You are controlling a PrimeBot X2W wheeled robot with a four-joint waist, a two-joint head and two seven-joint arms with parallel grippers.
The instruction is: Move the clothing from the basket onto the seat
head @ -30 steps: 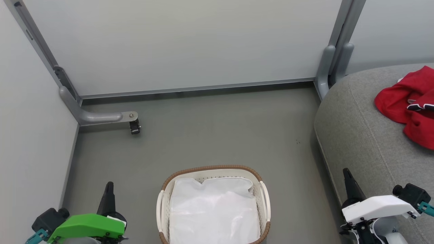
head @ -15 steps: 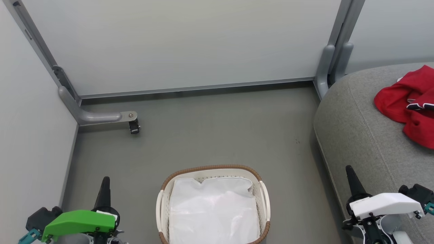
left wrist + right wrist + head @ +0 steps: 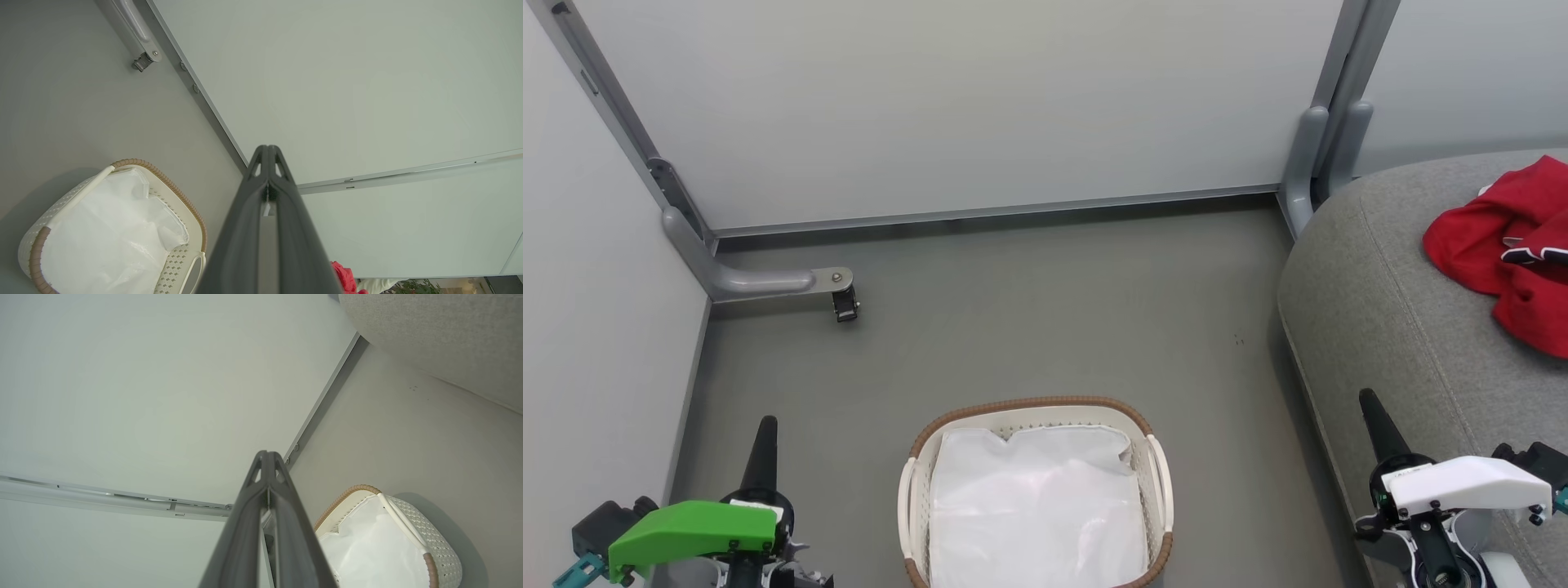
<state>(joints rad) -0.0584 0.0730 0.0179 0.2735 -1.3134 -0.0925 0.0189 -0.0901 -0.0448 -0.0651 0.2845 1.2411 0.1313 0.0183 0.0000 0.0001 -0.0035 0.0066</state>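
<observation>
Red clothing (image 3: 1507, 249) with white and black trim lies bunched on the grey seat (image 3: 1388, 327) at the right edge of the head view; a red scrap of clothing (image 3: 345, 277) shows low in the left wrist view. The cream basket (image 3: 1033, 412) with its brown rim stands on the floor at bottom centre, holding just the white liner (image 3: 1037, 506). The basket (image 3: 179, 196) and basket (image 3: 408, 522) also appear from each wrist. My left gripper (image 3: 766, 425) is shut and empty at the lower left. My right gripper (image 3: 1367, 400) is shut and empty at the lower right, beside the seat's front.
Pale partition panels (image 3: 947, 106) wall in the grey floor (image 3: 1029, 310) at the back and left. A grey panel foot with a black caster (image 3: 845, 304) juts out at the left. A grey post (image 3: 1319, 155) stands between the back panel and the seat.
Both grippers have risen slightly, the left sliding left and the right sliding right. The basket, liner and clothing lie as before.
</observation>
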